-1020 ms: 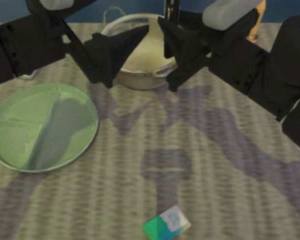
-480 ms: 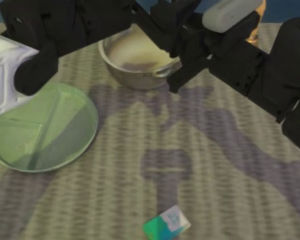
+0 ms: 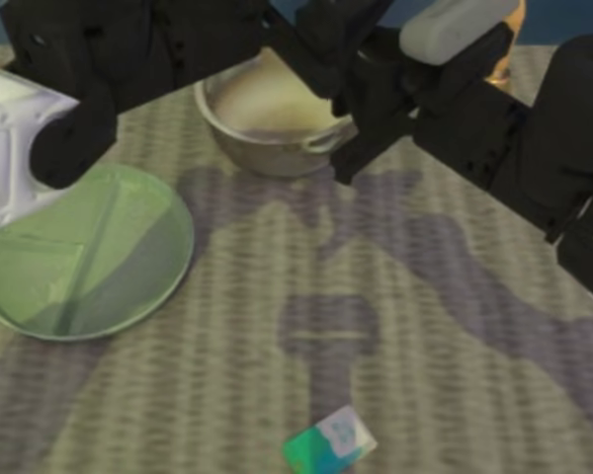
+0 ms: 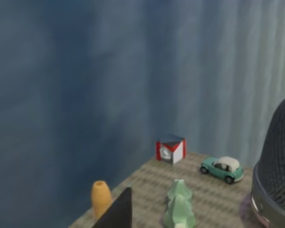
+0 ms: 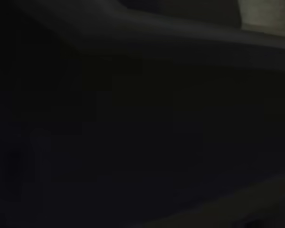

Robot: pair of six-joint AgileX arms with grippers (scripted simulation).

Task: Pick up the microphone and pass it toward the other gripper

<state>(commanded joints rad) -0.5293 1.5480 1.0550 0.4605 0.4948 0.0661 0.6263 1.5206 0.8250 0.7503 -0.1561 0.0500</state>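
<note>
The right wrist view is dark, and both black arms hide the far rim of the bowl (image 3: 267, 148).

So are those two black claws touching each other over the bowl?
Cannot tell. In the top view the left gripper and right gripper overlap as one black mass above the bowl; the right wrist view is dark.

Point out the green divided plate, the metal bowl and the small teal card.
Green divided round plate (image 3: 40, 321): top view, its near rim.
Metal bowl (image 3: 267, 156): top view, its outer wall.
Small teal-and-white card (image 3: 329, 440): top view, its middle.
</note>
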